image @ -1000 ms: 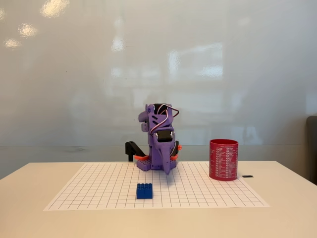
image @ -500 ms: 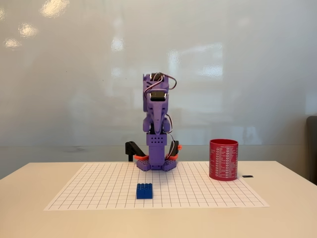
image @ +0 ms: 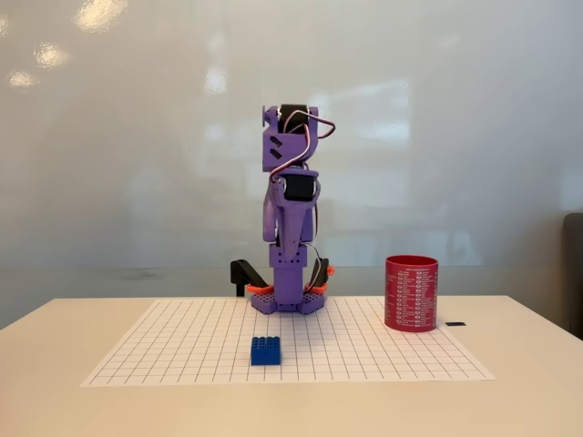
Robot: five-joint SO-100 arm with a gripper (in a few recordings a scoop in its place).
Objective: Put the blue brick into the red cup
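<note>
The gripper [image: 284, 238] faced the camera head-on, so its finger separation could not be determined. White print on the red cup [image: 411, 293] was too small to read. A dark object [image: 574, 273] was cut off at the right edge.
</note>
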